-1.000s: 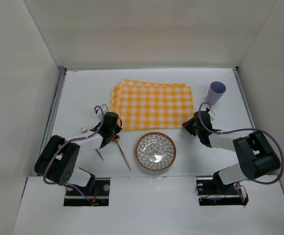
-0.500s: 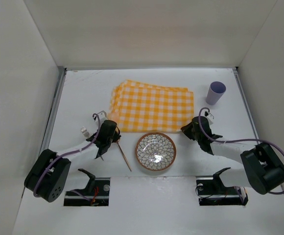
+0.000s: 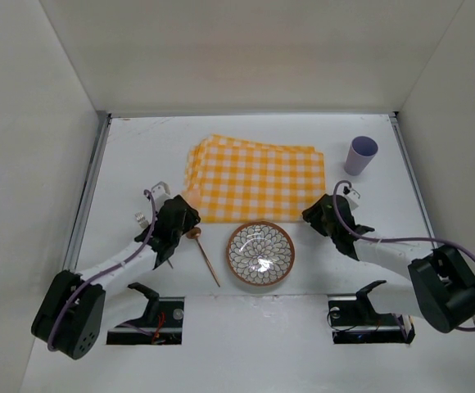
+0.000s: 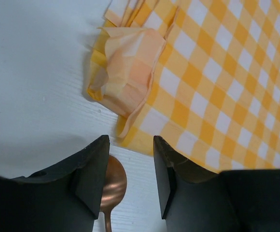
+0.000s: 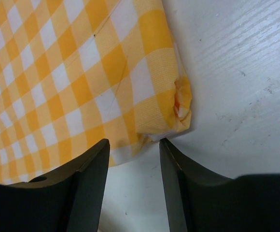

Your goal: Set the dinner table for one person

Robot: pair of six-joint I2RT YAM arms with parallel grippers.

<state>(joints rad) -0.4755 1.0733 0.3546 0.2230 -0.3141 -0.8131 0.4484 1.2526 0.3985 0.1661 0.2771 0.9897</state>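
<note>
The yellow-and-white checked cloth (image 3: 254,178) lies flat on the white dinner table (image 3: 135,155). My left gripper (image 3: 178,221) is open just short of the cloth's near left corner (image 4: 130,67), which is crumpled and folded up. Nothing is between its fingers. A copper spoon (image 4: 113,181) lies under the left finger (image 4: 89,174). My right gripper (image 3: 316,214) is open just short of the near right corner (image 5: 178,108), which is slightly bunched, and holds nothing. A patterned bowl (image 3: 260,253) sits between the two arms, near the front edge.
A lilac cup (image 3: 360,155) stands at the back right, beyond the cloth. The spoon's handle (image 3: 207,264) runs toward the front edge, left of the bowl. A fork lies left of the left gripper. Grey rails (image 3: 88,192) border the table's sides.
Both grippers have opened and let go of the cloth's near corners. Both have drawn back a little toward the front edge. The cloth has stayed in place.
</note>
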